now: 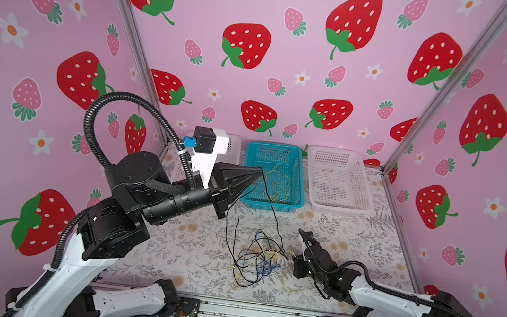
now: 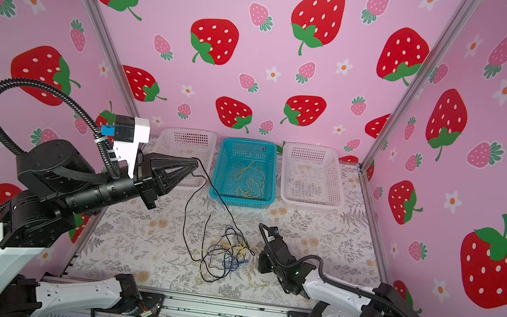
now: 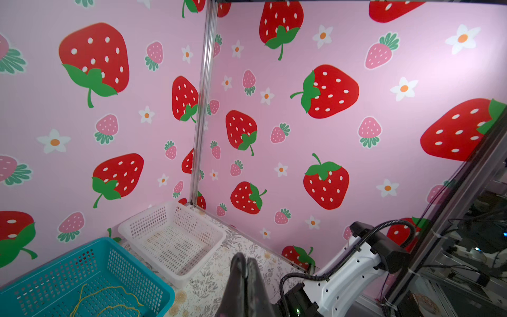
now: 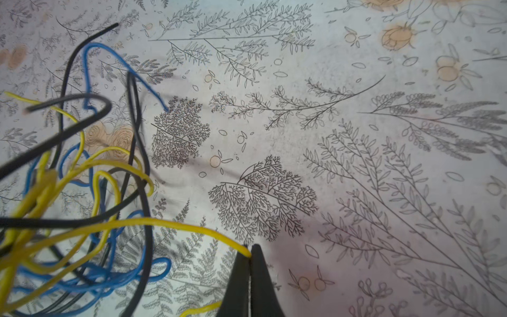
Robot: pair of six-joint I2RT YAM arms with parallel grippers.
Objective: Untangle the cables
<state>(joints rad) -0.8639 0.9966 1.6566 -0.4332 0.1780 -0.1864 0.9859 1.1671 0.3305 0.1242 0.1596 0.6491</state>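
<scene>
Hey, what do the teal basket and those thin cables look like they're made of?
The teal basket: likely moulded plastic, matte, judging by its perforated grid walls. The cables: probably plastic-insulated wire with smooth, slightly glossy jackets; they hold springy loops rather than lying flat.

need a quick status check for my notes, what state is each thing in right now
pile of cables: tangled on table
black cable: one end lifted, rest trails to the pile
left fingers: raised, shut on black cable
yellow cable: pinched, leads into the pile
right fingers: low, shut on yellow cable
blue basket: holds loose yellow wire
right white basket: empty
left white basket: looks empty, partly hidden
</scene>
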